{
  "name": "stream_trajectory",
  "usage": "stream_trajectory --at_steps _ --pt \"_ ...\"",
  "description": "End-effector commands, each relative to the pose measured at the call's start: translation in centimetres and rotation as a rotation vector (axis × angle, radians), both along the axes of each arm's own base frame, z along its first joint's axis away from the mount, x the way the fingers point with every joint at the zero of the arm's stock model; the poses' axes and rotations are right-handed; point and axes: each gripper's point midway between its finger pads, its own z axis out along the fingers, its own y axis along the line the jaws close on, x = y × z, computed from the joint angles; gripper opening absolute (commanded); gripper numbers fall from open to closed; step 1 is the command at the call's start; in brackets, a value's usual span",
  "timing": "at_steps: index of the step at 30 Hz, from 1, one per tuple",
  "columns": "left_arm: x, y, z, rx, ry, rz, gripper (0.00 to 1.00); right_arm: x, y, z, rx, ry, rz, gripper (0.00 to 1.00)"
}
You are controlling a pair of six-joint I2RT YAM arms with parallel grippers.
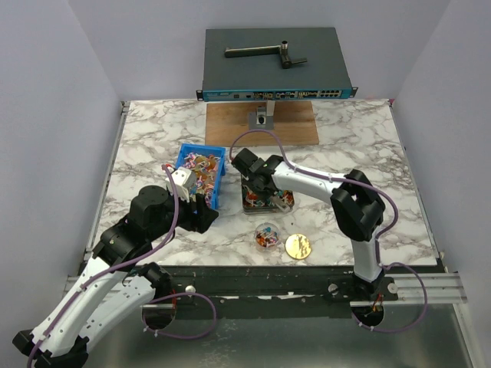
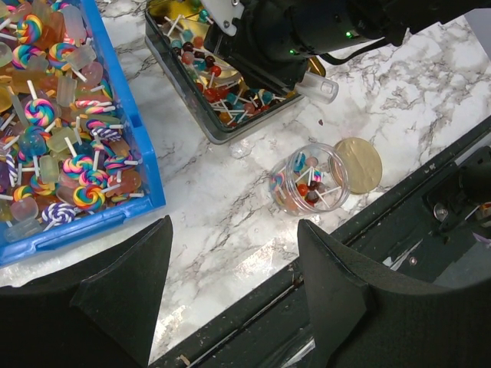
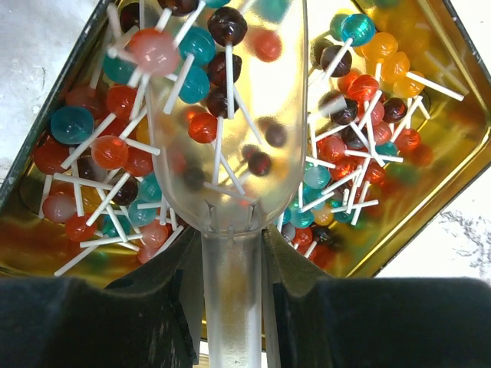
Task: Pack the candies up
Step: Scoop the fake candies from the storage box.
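- Candies [image 3: 353, 100]: small ball lollipops on white sticks, in red, orange, teal and dark brown. Most sit in the gold-lined tin [image 1: 247, 201] at mid-table.
- A few more candies are in the small clear jar [image 2: 307, 180], which stands upright and open just near of the tin.
- Gold lid [image 2: 360, 163] lies flat, touching or almost touching the jar on its right.
- Right gripper [image 3: 230, 291] is over the tin, with its jaws closed tight on the handle of the clear plastic scoop [image 3: 230, 153].
- The scoop bowl points down into the tin among the candies. Several candies show in or behind the clear bowl, and I can't tell which.
- Left gripper [image 2: 234, 230] has its jaws spread wide and holds nothing. It hangs over the near strip of the marble table [image 1: 368, 153], near the near-right corner of the blue bin [image 2: 84, 226].
- The blue bin is just left of the tin, with a narrow gap between them. It is full of swirl lollipops [image 2: 88, 195] and pale wrapped pieces.
- In the top view, the jar and lid are between the two arms, close to the near table edge.
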Motion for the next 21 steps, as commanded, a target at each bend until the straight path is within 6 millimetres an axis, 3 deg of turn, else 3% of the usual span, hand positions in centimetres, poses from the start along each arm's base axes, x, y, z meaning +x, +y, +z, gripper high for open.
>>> stream_trajectory --at_steps 1,21 --pt "0.5 0.3 -0.4 0.013 -0.003 0.023 0.68 0.0 1.1 -0.2 0.148 0.0 -0.041 0.01" --pt "0.9 0.0 -0.9 0.031 0.011 0.017 0.68 -0.9 -1.1 3.2 0.301 -0.084 -0.069 0.01"
